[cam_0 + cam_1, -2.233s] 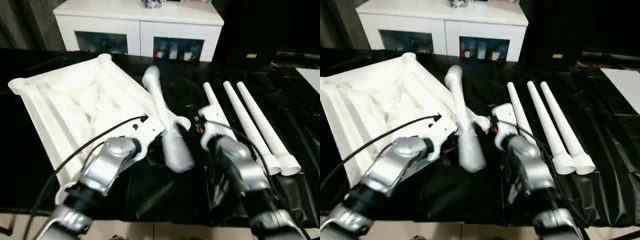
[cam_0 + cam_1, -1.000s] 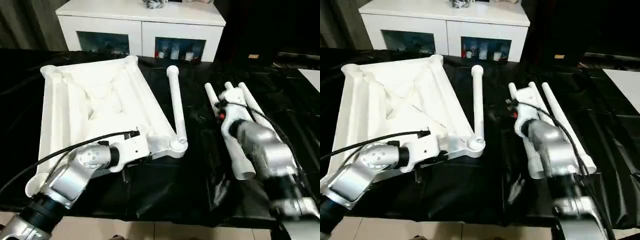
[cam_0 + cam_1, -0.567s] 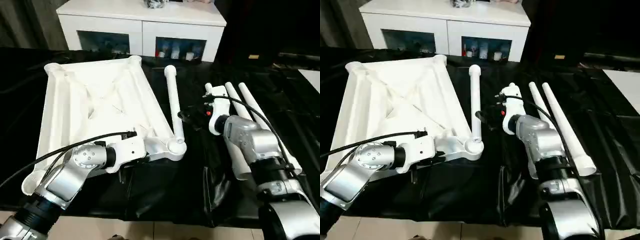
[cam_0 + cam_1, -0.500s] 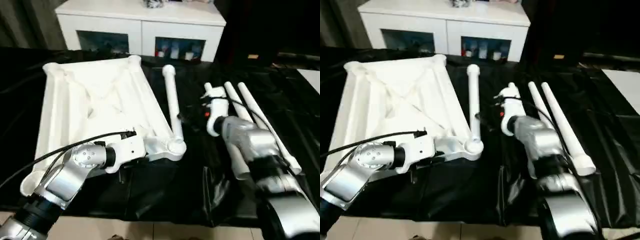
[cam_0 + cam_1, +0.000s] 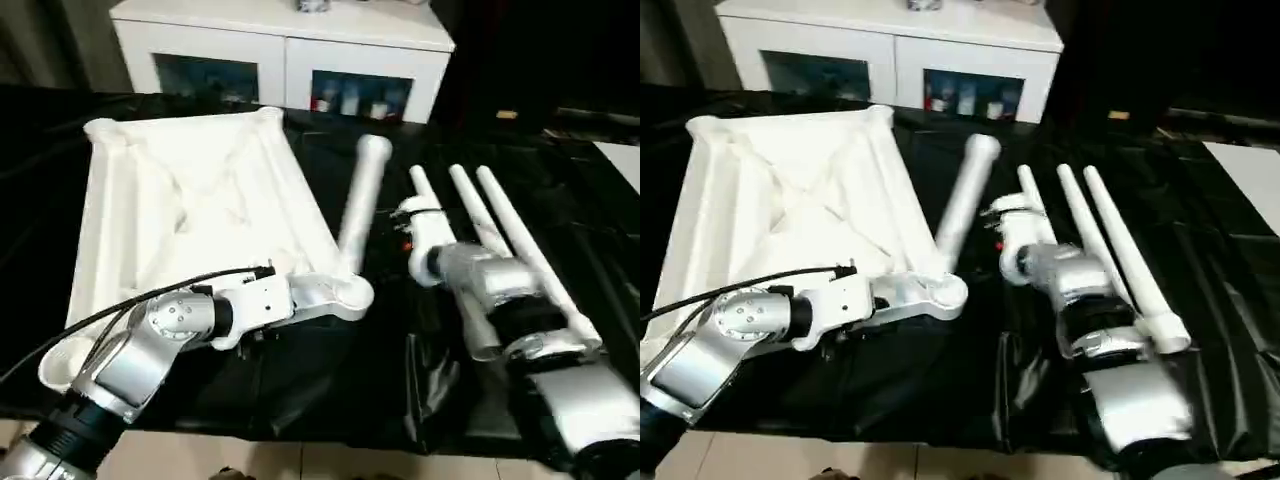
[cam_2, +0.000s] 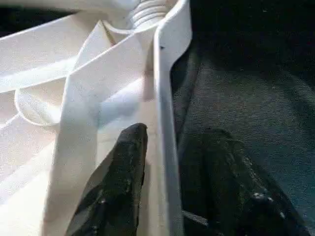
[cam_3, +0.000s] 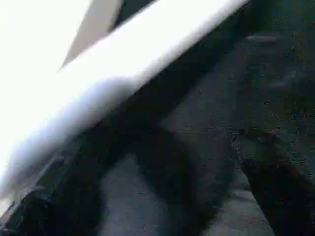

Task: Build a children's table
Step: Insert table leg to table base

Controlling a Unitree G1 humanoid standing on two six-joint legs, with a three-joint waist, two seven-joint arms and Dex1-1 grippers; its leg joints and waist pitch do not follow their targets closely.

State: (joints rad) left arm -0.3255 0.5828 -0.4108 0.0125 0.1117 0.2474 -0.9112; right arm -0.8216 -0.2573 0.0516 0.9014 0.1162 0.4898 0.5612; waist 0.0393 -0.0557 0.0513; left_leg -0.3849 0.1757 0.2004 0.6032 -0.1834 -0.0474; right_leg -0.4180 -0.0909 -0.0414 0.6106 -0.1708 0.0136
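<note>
White tabletop [image 5: 180, 210] rim clamped in left pincer [image 6: 162, 187]; right pincer [image 7: 162, 196] agape beside leg [image 5: 358, 205].

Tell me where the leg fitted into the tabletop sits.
In the left eye view the fitted leg rises tilted from the tabletop's near right corner socket, between the tabletop and the three loose legs lying to its right.

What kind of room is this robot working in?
Probably a home-like test room, not a factory: a white cabinet with glass doors stands behind a work table draped in black sheeting, where white plastic furniture parts lie.
</note>
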